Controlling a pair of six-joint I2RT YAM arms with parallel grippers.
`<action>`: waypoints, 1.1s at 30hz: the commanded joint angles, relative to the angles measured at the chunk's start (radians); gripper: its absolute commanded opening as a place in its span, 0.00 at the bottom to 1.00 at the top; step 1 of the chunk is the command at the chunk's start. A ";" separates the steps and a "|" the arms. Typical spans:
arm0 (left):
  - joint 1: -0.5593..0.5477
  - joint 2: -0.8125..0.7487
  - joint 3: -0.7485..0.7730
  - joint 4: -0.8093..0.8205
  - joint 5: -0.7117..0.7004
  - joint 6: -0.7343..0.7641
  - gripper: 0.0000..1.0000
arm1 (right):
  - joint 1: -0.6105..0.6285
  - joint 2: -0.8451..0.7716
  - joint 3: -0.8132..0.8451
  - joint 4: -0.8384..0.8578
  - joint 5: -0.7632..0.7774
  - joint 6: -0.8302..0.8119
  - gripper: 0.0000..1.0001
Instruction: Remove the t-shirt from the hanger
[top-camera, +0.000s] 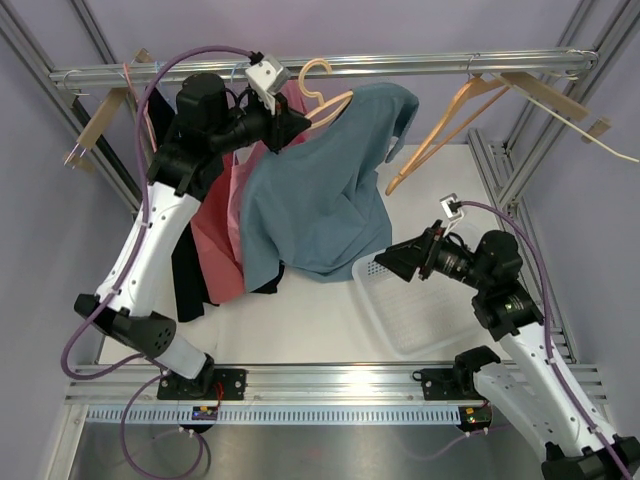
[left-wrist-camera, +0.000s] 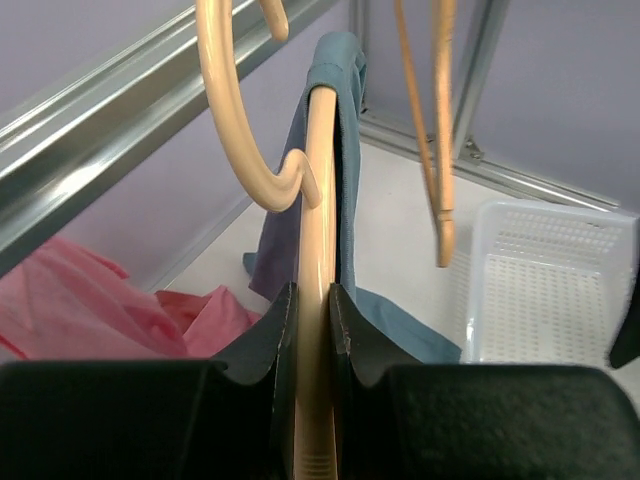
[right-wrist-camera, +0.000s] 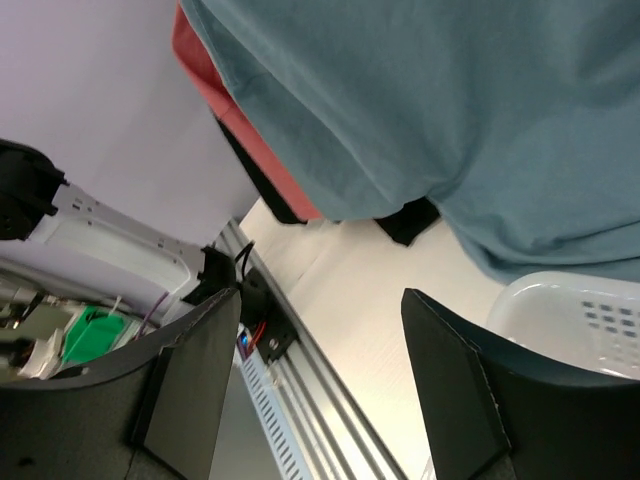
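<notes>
A blue-grey t-shirt (top-camera: 320, 200) hangs on a wooden hanger (top-camera: 327, 103) whose hook is off the metal rail (top-camera: 420, 64). The shirt drapes down, bunched toward the hanger's right arm. My left gripper (top-camera: 296, 124) is shut on the hanger's left arm; in the left wrist view its jaws (left-wrist-camera: 313, 300) clamp the wood (left-wrist-camera: 318, 200), with the shirt (left-wrist-camera: 347, 110) further along. My right gripper (top-camera: 386, 262) is open and empty, just right of and below the shirt's lower hem. The right wrist view shows the gripper (right-wrist-camera: 320, 310) under the shirt (right-wrist-camera: 420, 100).
A white perforated basket (top-camera: 420, 315) stands on the table under the right gripper and also shows in the wrist views (left-wrist-camera: 545, 300) (right-wrist-camera: 575, 305). An empty wooden hanger (top-camera: 450, 125) hangs to the right. Pink and red garments (top-camera: 222, 230) and a black one (top-camera: 190, 285) hang left.
</notes>
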 joint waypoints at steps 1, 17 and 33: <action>-0.030 -0.145 -0.032 0.118 -0.069 -0.018 0.00 | 0.107 0.035 0.038 0.086 0.052 -0.005 0.76; -0.500 -0.297 -0.075 0.119 -0.979 -0.079 0.00 | 0.713 0.200 0.248 0.095 0.681 -0.115 0.86; -0.740 -0.308 -0.015 0.203 -1.471 -0.004 0.00 | 1.141 0.466 0.515 0.005 1.255 -0.266 0.88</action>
